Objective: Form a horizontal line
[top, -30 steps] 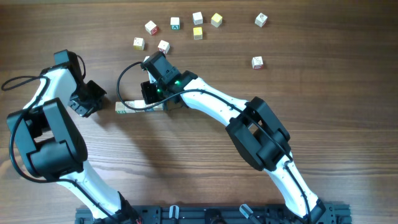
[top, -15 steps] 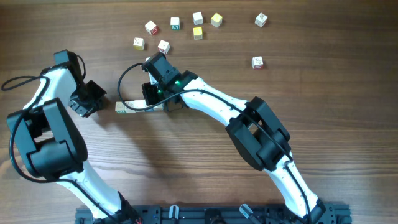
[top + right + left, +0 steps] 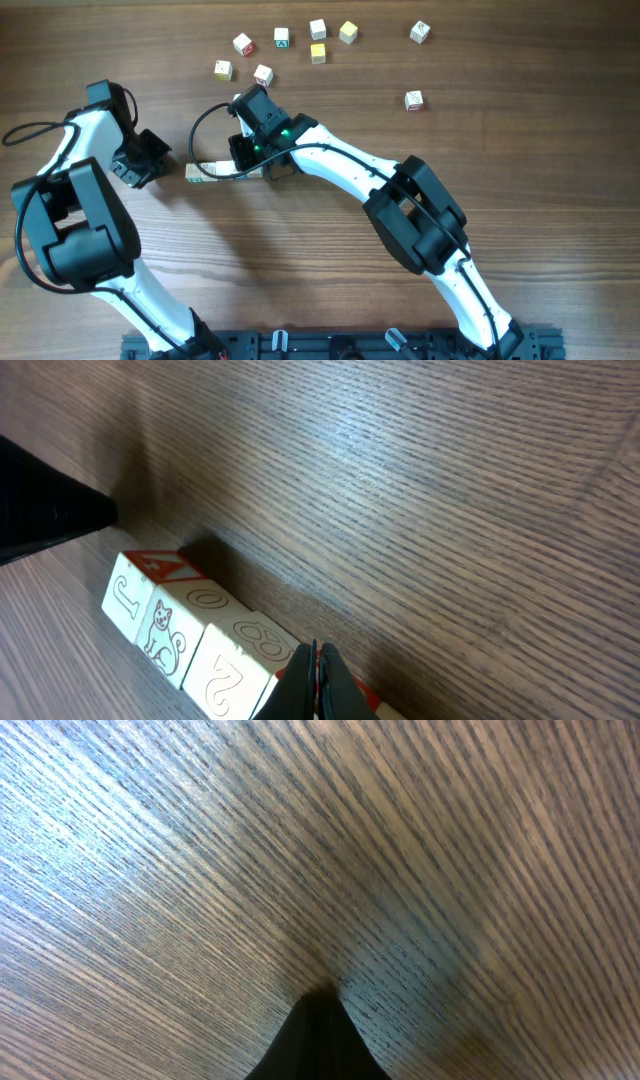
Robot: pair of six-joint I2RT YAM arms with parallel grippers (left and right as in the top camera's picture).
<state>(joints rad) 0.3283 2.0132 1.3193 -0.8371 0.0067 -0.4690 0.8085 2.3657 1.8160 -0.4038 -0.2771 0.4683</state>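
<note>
The horizontal line (image 3: 215,172) is a short row of white cubes lying left of centre. In the right wrist view its cubes (image 3: 190,635) touch edge to edge and show a J, a cat, a 0, an 8 and a 2. My right gripper (image 3: 318,678) is shut with nothing between its fingers. Its tips stand over a red-marked cube at the row's right part, and in the overhead view the right gripper (image 3: 258,160) hides that end. My left gripper (image 3: 160,163) is shut just left of the row's left end. The left gripper (image 3: 318,1020) has only wood under it.
Several loose cubes lie at the far side, among them a white cube (image 3: 243,44), a yellow one (image 3: 318,53) and another white cube (image 3: 263,74) closest to the right arm. Single cubes sit at the far right (image 3: 420,32) and mid right (image 3: 413,99).
</note>
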